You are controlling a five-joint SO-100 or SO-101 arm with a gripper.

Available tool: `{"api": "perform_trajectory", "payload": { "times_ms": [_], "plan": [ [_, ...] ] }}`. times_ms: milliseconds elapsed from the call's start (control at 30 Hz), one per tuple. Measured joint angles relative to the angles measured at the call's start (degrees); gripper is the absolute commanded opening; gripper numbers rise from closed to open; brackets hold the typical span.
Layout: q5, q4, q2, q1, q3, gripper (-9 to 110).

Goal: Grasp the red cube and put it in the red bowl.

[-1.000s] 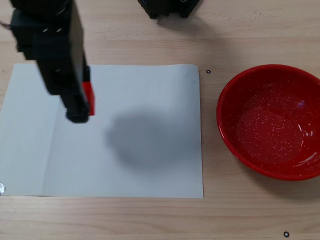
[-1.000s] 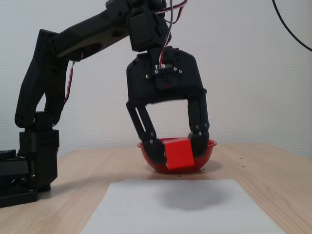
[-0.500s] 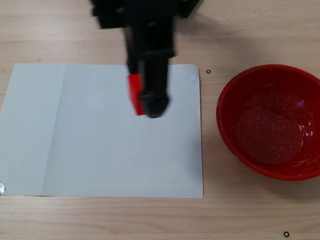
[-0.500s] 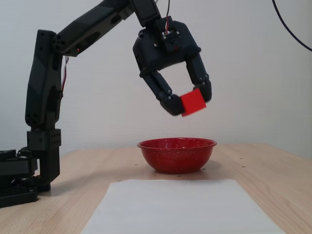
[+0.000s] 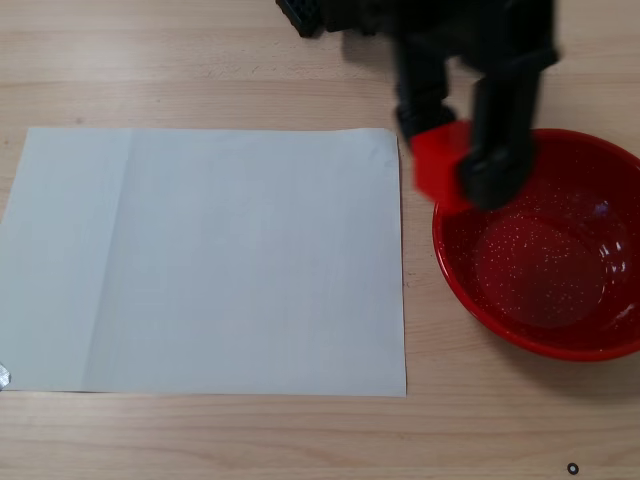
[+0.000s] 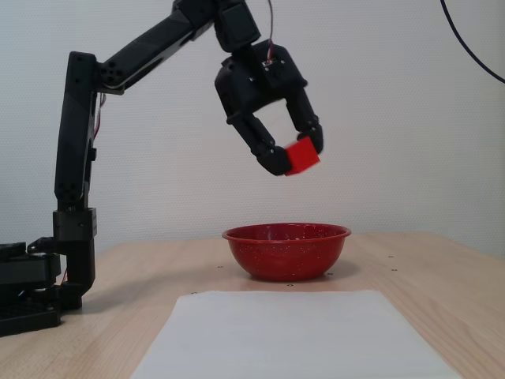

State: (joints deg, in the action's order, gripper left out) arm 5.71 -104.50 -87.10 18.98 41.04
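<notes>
Red cube sits clamped between the 2 fingers of our pincer, held high in the air above the red bowl. From above, we see the cube over the bowl's left rim. White paper lies on the wooden table, left of the bowl.
</notes>
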Motion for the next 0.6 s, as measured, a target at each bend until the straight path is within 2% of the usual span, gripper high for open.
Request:
{"api": "perform_trajectory", "payload": {
  "times_ms": [333,600],
  "plan": [
    [-4.04,-0.09,-0.79,11.95,0.00,0],
    [-7.65,1.76,-0.53,15.12,0.00,0]
  ]
}}
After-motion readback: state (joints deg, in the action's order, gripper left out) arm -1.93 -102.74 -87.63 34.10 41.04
